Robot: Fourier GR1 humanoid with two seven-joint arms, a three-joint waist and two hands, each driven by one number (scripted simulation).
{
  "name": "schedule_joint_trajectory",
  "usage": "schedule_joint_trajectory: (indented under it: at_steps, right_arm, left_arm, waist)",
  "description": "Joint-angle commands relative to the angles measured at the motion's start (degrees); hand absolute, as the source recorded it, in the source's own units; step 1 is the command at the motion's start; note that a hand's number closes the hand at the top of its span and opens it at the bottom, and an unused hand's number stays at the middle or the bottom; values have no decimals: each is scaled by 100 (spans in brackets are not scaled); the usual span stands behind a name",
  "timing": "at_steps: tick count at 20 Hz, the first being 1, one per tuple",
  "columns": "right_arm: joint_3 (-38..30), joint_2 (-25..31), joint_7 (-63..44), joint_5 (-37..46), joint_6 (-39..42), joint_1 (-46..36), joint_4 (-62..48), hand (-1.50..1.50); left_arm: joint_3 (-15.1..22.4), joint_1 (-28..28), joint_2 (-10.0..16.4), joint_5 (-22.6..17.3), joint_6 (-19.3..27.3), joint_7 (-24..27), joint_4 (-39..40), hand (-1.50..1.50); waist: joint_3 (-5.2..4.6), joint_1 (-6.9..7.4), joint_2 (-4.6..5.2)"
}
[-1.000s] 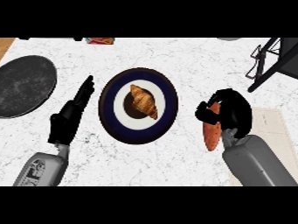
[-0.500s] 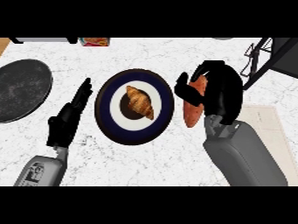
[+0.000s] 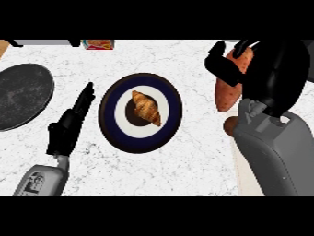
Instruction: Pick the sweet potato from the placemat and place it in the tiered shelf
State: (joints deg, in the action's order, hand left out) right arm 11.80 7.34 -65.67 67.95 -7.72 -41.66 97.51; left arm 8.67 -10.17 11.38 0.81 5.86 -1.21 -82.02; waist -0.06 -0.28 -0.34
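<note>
Right hand [image 3: 275,69] has carried the sweet potato [image 3: 227,92] toward the table's far right corner, fingers curled round it; pick seems done, placement outstanding; left hand [image 3: 69,126] rests open beside the plate [image 3: 109,115].

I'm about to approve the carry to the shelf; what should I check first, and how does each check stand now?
1. Right hand curled round sweet potato: ok.
2. Sweet potato lifted off the counter: ok.
3. Left hand open, left of the plate, away from the potato: ok.
4. Croissant on the plate, apart from the potato: ok.
5. Shelf opening in view: cannot tell, the right hand covers that corner.
</note>
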Motion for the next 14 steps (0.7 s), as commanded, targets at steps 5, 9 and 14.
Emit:
schedule_joint_trajectory:
  at_steps: [5, 9, 14]
  right_arm:
    - [-994, 427, -596, 634, 1029, -1047, -194, 150]
    - [-1369, 643, -367, 478, 1639, -1112, 310, 150]
    - [-1883, 1007, 64, 452, 1734, -1264, 158, 150]
  left_arm:
    - [-19, -99, -88, 39, -7, -52, -101, 0]
    - [-138, 1, -17, -9, -116, -18, -39, 0]
    - [-226, 10, -91, 37, -177, 451, 440, 0]
  waist:
    - [0, 39, 22]
    - [3, 6, 12]
    - [1, -21, 25]
